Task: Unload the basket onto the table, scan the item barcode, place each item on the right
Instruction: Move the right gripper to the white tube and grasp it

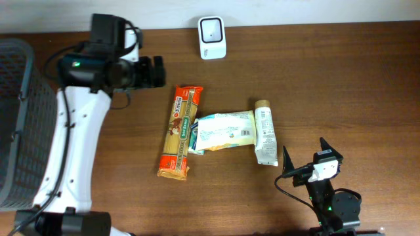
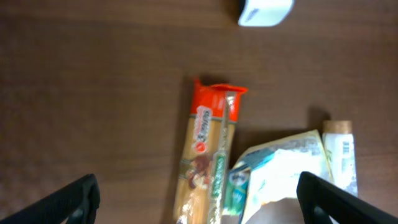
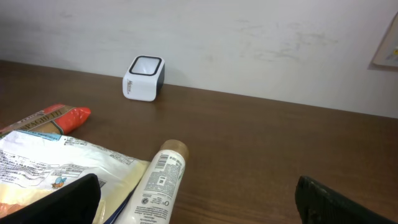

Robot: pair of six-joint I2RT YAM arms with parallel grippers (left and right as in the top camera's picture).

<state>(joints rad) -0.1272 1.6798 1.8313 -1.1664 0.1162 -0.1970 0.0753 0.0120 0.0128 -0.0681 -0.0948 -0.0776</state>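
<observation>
Three items lie together mid-table: an orange spaghetti pack (image 1: 179, 133) (image 2: 208, 155), a white and green pouch (image 1: 223, 130) (image 2: 280, 177) (image 3: 56, 158) overlapping it, and a white tube (image 1: 265, 134) (image 2: 341, 155) (image 3: 155, 186) with a tan cap. The white barcode scanner (image 1: 212, 37) (image 2: 264, 11) (image 3: 143, 78) stands at the back edge. My left gripper (image 1: 159, 72) (image 2: 199, 205) hangs open above the table, left of the spaghetti pack's top end, holding nothing. My right gripper (image 1: 305, 149) (image 3: 199, 202) is open near the front, just right of the tube, empty.
A dark mesh basket (image 1: 16, 118) stands at the table's left edge. A pale wall (image 3: 249, 43) rises directly behind the scanner. Bare brown tabletop (image 1: 348, 85) stretches to the right of the items.
</observation>
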